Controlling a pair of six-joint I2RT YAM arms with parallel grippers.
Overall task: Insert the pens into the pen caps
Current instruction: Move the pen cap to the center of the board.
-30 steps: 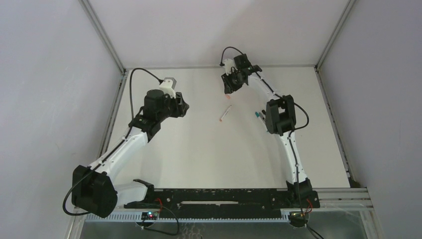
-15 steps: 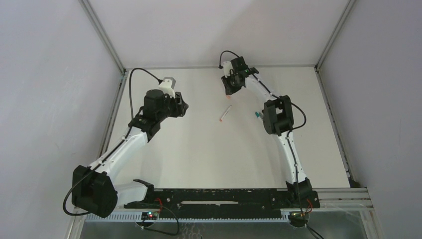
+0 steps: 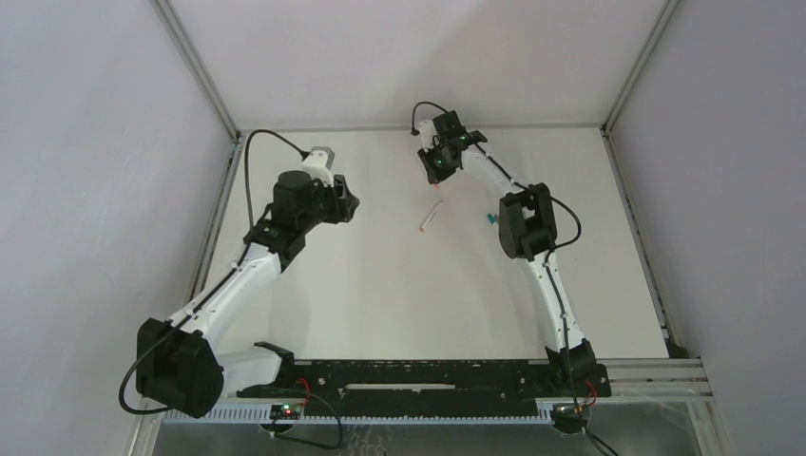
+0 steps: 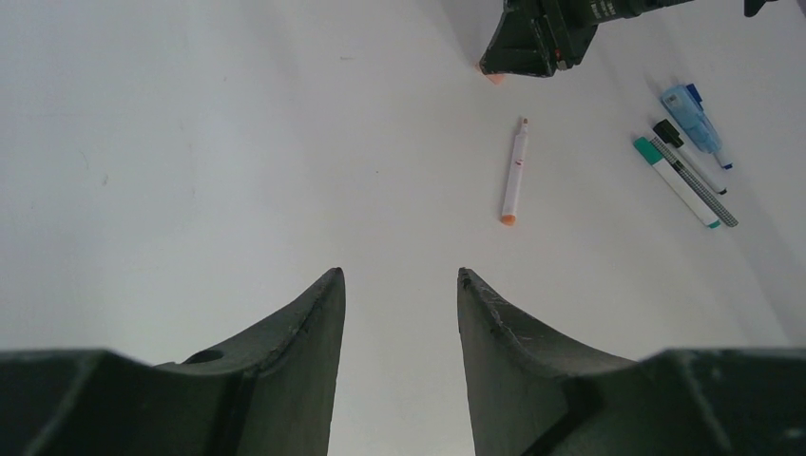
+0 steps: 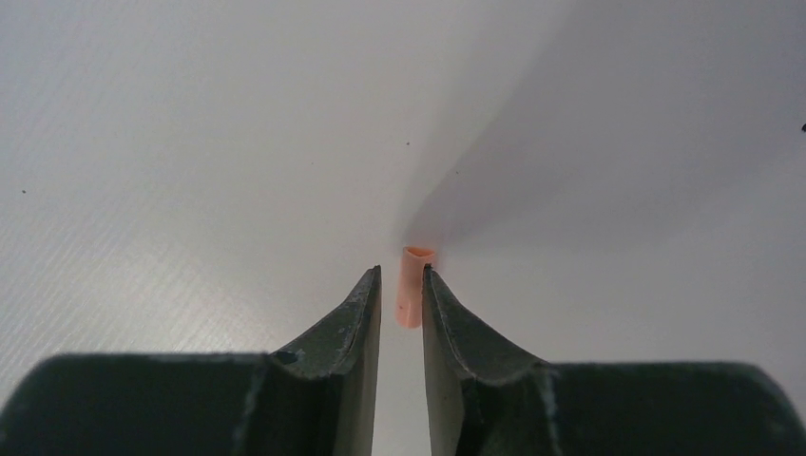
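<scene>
A salmon-pink pen cap lies on the white table between the tips of my right gripper. The jaws are narrowly open around it: the cap touches the right finger, and a slim gap shows at the left finger. From above, the right gripper is at the far middle with the cap just below it. A white pen with orange ends lies nearby, uncapped. My left gripper is open and empty, hovering left of the pen.
A thick light-blue pen, a black-capped pen and a teal-capped pen lie together at the right, partly hidden by the right arm in the top view. The metal frame rails border the table.
My right gripper has hardly moved across the table, mainly coming down over the salmon-pink cap. The left arm has barely moved.
</scene>
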